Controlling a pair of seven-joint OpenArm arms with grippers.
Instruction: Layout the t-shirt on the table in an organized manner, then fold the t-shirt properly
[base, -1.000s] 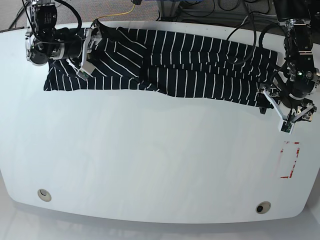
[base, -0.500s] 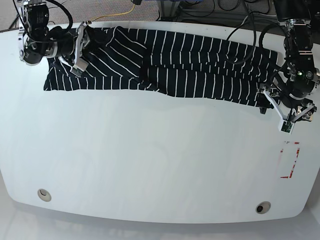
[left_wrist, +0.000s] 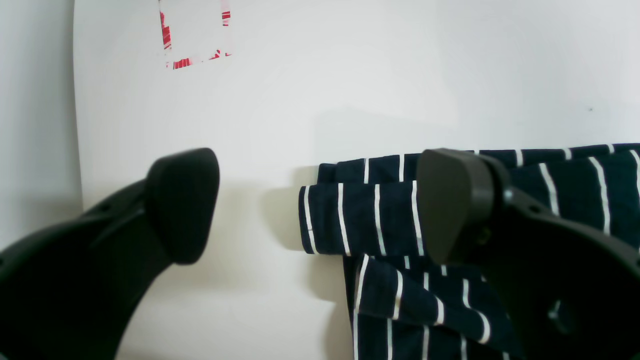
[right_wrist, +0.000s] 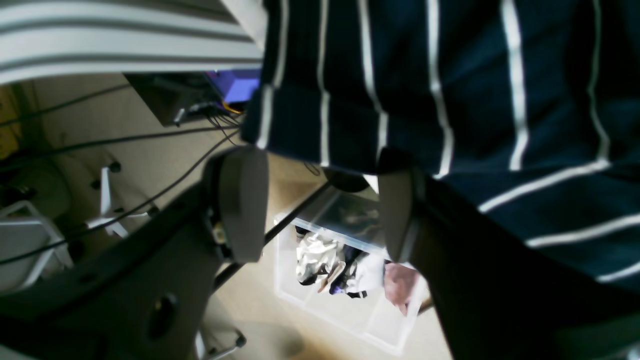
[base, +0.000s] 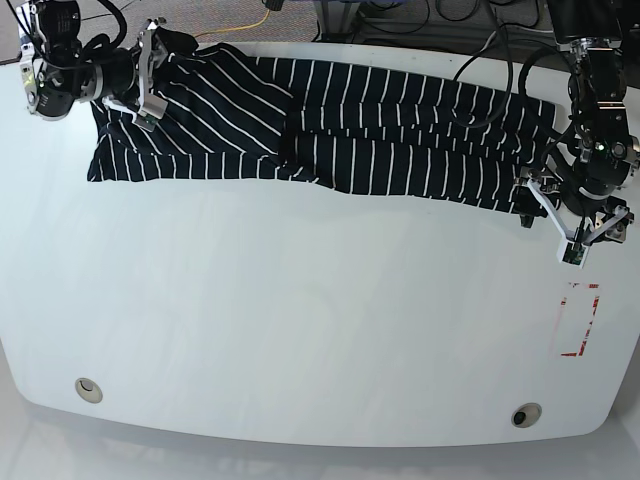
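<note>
A clear plastic bin on the floor holds crumpled cloth. One t-shirt lies in a long band along the far edge of the table. Left gripper is spread at its end; right gripper is spread at its overhanging hem

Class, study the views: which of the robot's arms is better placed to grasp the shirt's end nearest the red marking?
Probably the left. The left gripper is open at the t-shirt end beside the red marking. The right gripper sits at the opposite end.
</note>
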